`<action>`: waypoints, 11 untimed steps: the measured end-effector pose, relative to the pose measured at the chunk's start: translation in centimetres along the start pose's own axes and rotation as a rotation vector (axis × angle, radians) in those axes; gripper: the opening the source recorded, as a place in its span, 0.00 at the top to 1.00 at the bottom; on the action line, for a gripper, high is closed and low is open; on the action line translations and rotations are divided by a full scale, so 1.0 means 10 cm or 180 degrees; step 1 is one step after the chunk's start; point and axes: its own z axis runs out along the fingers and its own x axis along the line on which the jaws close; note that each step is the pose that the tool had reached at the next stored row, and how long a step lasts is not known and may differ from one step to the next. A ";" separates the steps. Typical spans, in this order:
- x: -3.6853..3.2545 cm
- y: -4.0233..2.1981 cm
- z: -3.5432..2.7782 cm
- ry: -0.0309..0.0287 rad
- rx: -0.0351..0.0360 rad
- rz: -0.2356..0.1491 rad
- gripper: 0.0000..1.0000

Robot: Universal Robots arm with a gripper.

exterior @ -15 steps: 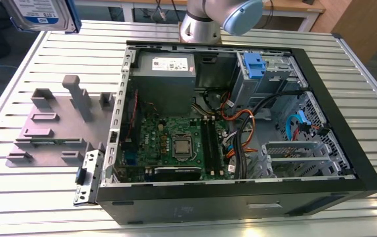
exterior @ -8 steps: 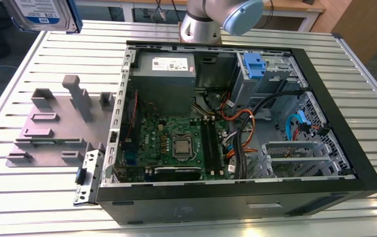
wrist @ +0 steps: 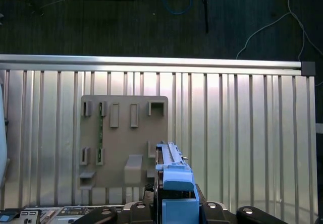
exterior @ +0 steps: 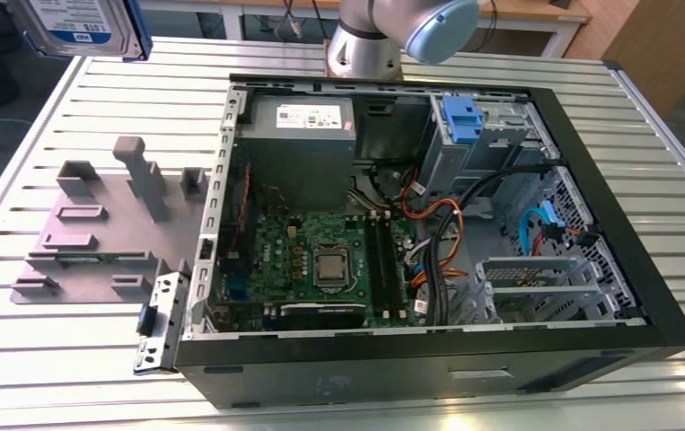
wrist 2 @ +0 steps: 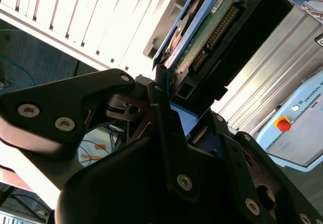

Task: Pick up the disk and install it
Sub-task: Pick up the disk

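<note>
Disk (exterior: 79,25) hangs at the exterior view's far left, above the bench (exterior: 79,377), label showing. In the second wrist view, the gripper (wrist 2: 179,110) is clamped on it, circuit-board side visible. The first wrist view shows a grey fixture plate (wrist: 123,138) beneath it.

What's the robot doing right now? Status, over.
Gripper shut on the disk. Disk aloft above the slatted table, outside the open computer case. Loose cables lie inside the case.
</note>
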 end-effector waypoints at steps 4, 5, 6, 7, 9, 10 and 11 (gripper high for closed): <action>0.000 -0.011 0.000 0.0000 0.0000 0.0000 0.63; 0.000 -0.014 0.000 0.0000 0.0000 0.0000 0.63; 0.000 -0.017 -0.001 0.0000 0.0000 0.0000 0.63; 0.000 -0.020 -0.001 0.0000 0.0000 0.0000 0.63; 0.000 -0.026 -0.001 0.0000 0.0000 0.0000 0.63; 0.000 -0.029 -0.001 0.0000 0.0000 0.0000 0.63; 0.000 -0.032 -0.002 0.0000 0.0000 0.0000 0.63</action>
